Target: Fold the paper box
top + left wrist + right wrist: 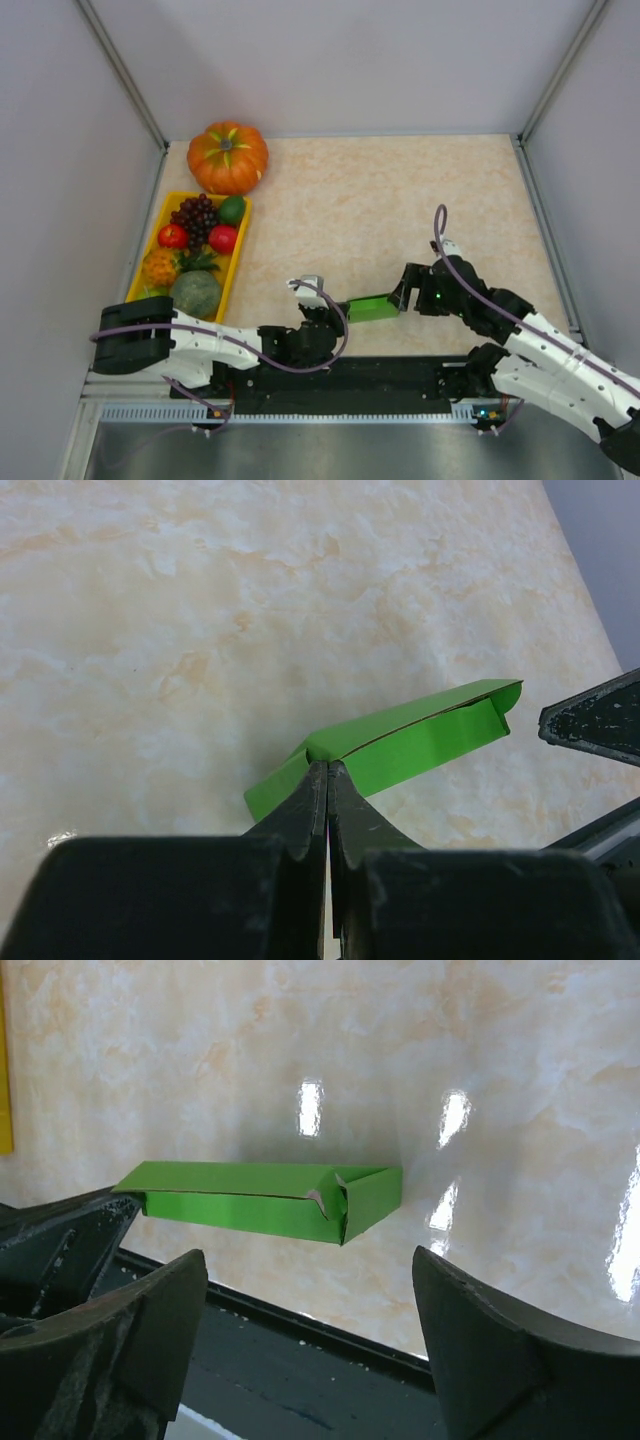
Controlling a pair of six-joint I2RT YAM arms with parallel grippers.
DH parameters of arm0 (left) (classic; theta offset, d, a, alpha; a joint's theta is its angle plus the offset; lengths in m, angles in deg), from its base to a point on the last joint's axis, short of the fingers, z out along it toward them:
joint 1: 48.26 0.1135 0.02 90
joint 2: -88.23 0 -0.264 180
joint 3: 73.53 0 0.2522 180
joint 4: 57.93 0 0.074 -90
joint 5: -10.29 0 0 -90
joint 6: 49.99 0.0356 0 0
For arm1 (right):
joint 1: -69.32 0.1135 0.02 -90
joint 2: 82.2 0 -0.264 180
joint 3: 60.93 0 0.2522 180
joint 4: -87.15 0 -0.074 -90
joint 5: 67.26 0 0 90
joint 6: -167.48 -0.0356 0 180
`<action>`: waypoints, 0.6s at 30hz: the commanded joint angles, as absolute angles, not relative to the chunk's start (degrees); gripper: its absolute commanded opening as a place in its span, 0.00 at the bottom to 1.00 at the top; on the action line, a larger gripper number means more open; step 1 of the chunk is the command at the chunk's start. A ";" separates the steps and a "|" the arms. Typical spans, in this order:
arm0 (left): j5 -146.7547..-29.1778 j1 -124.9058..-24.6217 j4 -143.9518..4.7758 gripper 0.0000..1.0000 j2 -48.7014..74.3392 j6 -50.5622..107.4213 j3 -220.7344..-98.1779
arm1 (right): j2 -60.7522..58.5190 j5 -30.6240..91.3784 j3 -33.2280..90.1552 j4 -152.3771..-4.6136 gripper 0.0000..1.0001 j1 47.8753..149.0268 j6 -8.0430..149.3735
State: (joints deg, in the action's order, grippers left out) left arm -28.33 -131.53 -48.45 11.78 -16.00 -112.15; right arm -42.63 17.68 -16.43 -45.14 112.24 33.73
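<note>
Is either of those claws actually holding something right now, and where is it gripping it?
The left gripper pinches the paper box by the edge of one end. The right gripper is open near the other end, holding nothing.

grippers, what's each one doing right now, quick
left gripper: closed, pinching an edge of the paper box
right gripper: open, jaws wide apart, holding nothing

One paper box (373, 308), one pumpkin (228, 157), maybe six fruits (196, 293).
</note>
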 commanded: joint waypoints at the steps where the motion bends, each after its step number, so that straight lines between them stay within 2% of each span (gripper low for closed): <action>1: -32.42 -131.67 -61.14 0.00 8.95 -16.77 -109.70 | -39.14 22.46 -10.96 -41.29 0.86 109.59 26.34; 8: -32.59 -131.76 -60.70 0.00 8.86 -16.33 -109.87 | -40.27 29.13 -12.62 -47.42 0.90 101.23 17.04; 18: -32.51 -132.20 -59.91 0.00 8.42 -14.66 -110.40 | -35.26 33.72 -17.71 -53.67 0.85 101.05 7.71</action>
